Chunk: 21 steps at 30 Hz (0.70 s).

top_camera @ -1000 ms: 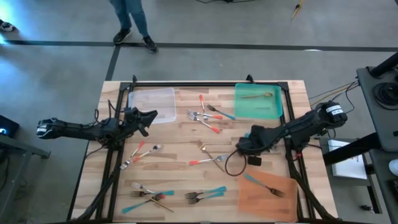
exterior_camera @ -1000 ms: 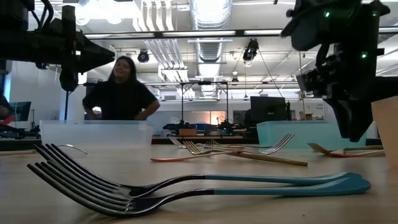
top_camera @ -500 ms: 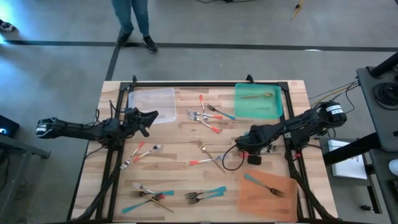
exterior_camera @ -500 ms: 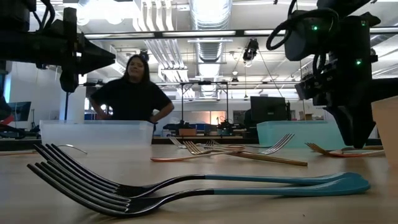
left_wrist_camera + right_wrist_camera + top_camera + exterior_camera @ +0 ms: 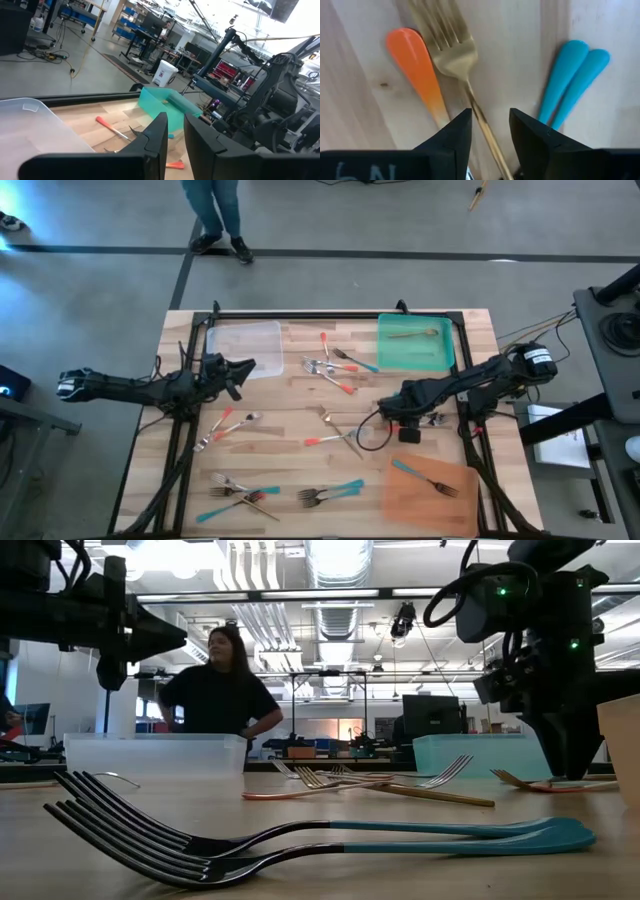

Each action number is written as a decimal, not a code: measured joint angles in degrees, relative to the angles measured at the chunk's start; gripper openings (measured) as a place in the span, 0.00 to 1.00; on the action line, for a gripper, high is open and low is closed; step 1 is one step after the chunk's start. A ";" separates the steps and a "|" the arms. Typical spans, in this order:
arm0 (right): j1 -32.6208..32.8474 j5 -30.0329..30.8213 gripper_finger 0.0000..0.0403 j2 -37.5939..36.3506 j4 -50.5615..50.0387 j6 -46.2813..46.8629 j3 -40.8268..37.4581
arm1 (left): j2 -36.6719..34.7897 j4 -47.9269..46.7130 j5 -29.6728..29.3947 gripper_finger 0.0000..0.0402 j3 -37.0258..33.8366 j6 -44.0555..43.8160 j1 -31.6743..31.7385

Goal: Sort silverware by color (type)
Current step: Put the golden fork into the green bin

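Forks and spoons lie scattered on the wooden table (image 5: 290, 405). My right gripper (image 5: 384, 418) points down at mid-table, open, over a gold fork (image 5: 338, 427) that lies beside a red-handled fork (image 5: 325, 440). In the right wrist view its fingers (image 5: 489, 131) stand on either side of the gold fork's handle (image 5: 479, 116), beside an orange-red handle (image 5: 415, 65) and two teal handles (image 5: 570, 75). Whether they touch the fork, I cannot tell. My left gripper (image 5: 240, 370) hovers by the clear tray (image 5: 243, 340), its fingers (image 5: 175, 137) a narrow gap apart.
The green tray (image 5: 415, 343) at the far right holds a gold spoon. The orange tray (image 5: 432, 492) at the near right holds a teal fork. Teal and red forks lie along the near edge (image 5: 330, 493), and more cutlery lies mid-far (image 5: 335, 365). A person stands beyond the table (image 5: 220, 690).
My right gripper has come down a little toward the table over the gold fork. The person behind the table has stepped sideways. No cutlery has moved.
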 joint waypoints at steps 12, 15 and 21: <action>-1.01 -1.48 0.41 -0.09 3.27 -0.65 -2.49 | 1.06 -0.03 0.00 0.11 0.01 0.01 0.00; -0.94 -0.72 0.39 -0.09 3.47 -1.96 -2.55 | 1.29 0.00 -0.01 0.11 0.00 -0.01 0.00; -1.01 0.76 0.34 -0.09 3.55 -2.44 -2.58 | 1.40 -0.01 -0.01 0.11 0.00 0.01 0.01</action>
